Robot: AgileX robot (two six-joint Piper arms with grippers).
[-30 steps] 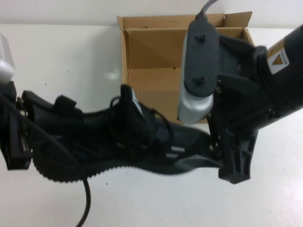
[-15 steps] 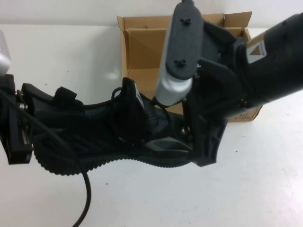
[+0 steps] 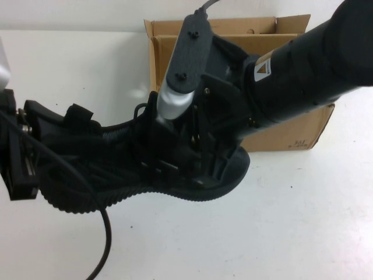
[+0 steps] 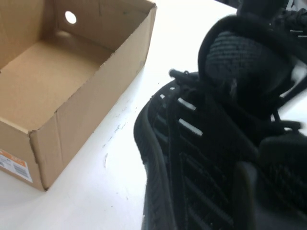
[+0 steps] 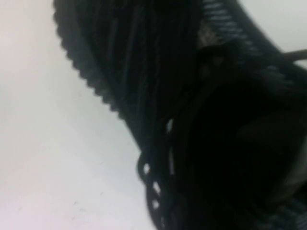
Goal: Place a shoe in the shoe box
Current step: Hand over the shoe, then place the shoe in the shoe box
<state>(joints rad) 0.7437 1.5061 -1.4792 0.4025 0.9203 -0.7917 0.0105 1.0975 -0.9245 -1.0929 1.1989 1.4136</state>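
The black shoe (image 3: pixel 99 169) is held in the air in front of the brown shoe box (image 3: pixel 285 137), heel to the left. My left gripper (image 3: pixel 26 154) is shut on the heel end; one of its fingers (image 4: pixel 244 191) presses on the shoe's side (image 4: pixel 201 143). My right gripper (image 3: pixel 213 166) is open and straddles the shoe's front half, leaving the toe in view. The right wrist view shows the ridged sole, upper and laces (image 5: pixel 144 72) very close. The box (image 4: pixel 86 110) stands open and empty, with a round hole (image 4: pixel 70 17) in its end wall.
The white table (image 3: pixel 280 233) stretches to the front and right of the shoe. A black cable (image 3: pixel 106 239) hangs from the left arm over the table's front. The right arm (image 3: pixel 315 64) crosses above the box.
My right gripper has moved left along the shoe, from the toe tip to over its front half. The shoe and my left gripper have barely moved.
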